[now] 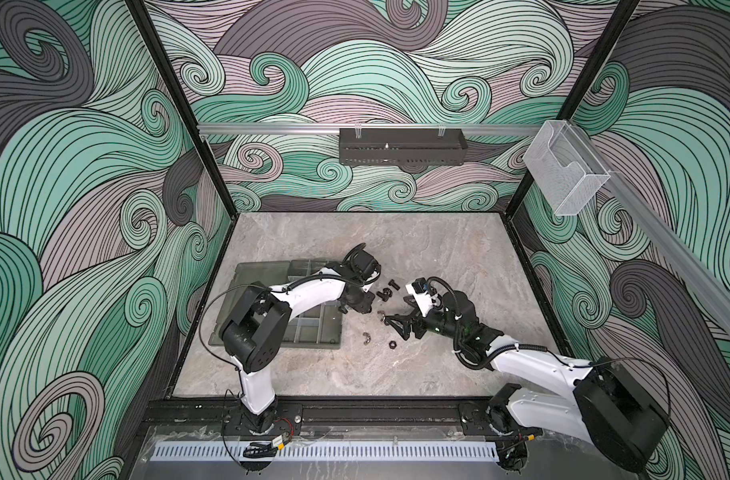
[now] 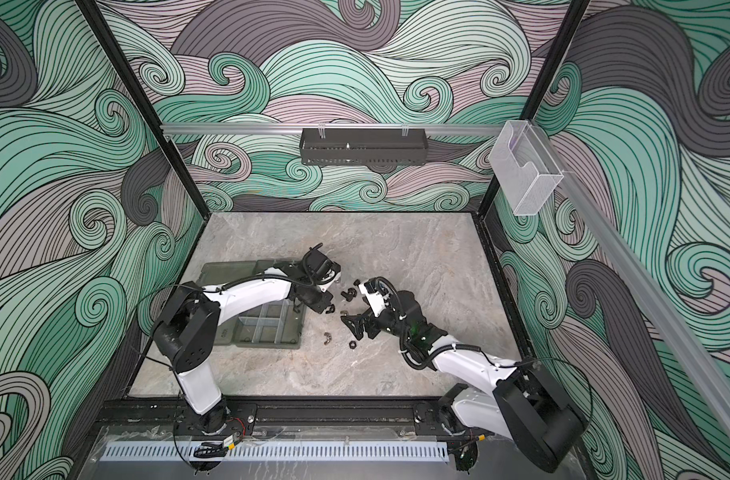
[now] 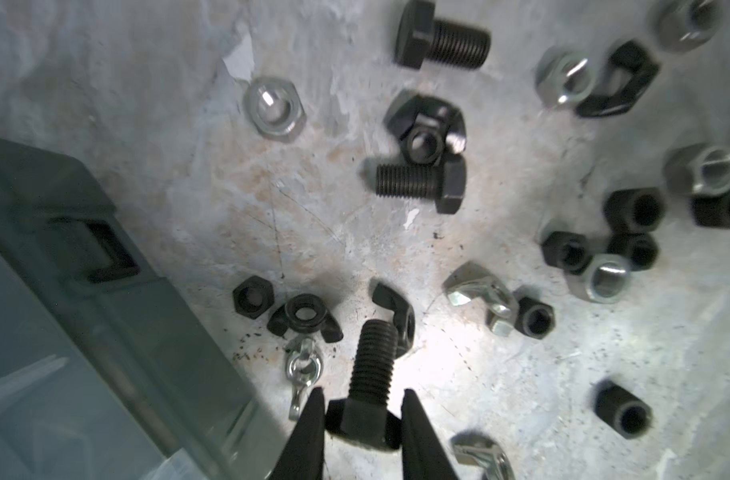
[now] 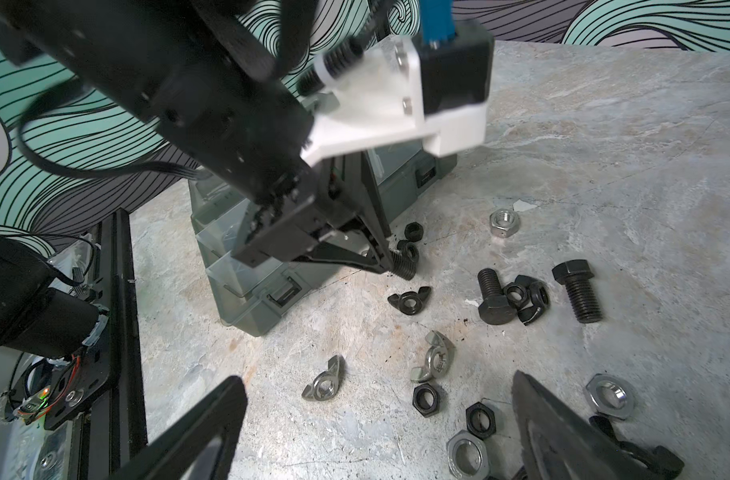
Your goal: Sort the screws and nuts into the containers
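Now the left gripper (image 3: 363,392) pinches the hex head of a black screw (image 3: 371,361) between its fingers. The threads point away from it, close beside the wall of the box (image 3: 64,332). Whether the screw rests on the surface (image 3: 147,62) or hangs just above it cannot be told. Two more screws (image 3: 442,39) lie loose farther out, one touching a black wing nut (image 3: 425,124). Nuts (image 3: 273,108), black and silver, hex and winged, lie scattered around them. The right gripper (image 4: 377,378) hovers low over the nuts, fingers spread wide, holding nothing. In both top views the box sits left of the pile, lid open.
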